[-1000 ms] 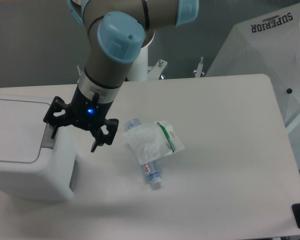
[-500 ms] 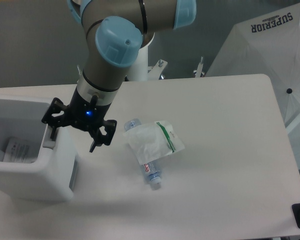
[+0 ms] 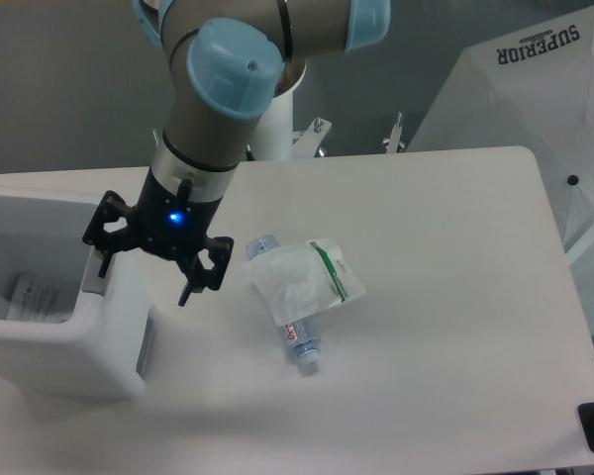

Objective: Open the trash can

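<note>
One second ago the lid was flat on the bin (image 3: 79, 336) at the worktop's left edge; now it is gone from view and the inside shows. The gripper (image 3: 144, 279), jaws wide and empty, hovers at the rim. Opening looks done.

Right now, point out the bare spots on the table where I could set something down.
The table is bare from the bag over the bottle to the right edge, and along the front edge. The left is crowded: the open trash can sits there with the hand spread open above its rim.
</note>
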You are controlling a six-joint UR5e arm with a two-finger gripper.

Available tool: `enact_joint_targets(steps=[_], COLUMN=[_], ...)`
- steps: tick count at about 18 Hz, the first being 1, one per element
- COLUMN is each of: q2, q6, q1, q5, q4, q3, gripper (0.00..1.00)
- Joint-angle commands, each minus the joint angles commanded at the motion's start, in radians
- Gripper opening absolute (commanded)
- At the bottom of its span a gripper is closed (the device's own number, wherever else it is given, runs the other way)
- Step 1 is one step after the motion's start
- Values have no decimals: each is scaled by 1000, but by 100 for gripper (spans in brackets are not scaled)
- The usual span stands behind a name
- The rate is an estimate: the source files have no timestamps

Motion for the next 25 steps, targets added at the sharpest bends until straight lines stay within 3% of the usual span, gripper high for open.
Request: enact_joint_targets(steps=[3,6,8,12,16,19,25], q2=[12,12,11,14,22,19,5], q6=[27,116,179,368,541,645,767], q1=[40,72,91,134,180,255,309], q5=[17,161,175,201,303,380,390], q4=[6,8,5,5,6,9,12], q3=[-2,-8,-11,-60,-124,-170,-176], gripper=[100,100,100,100,100,100,100])
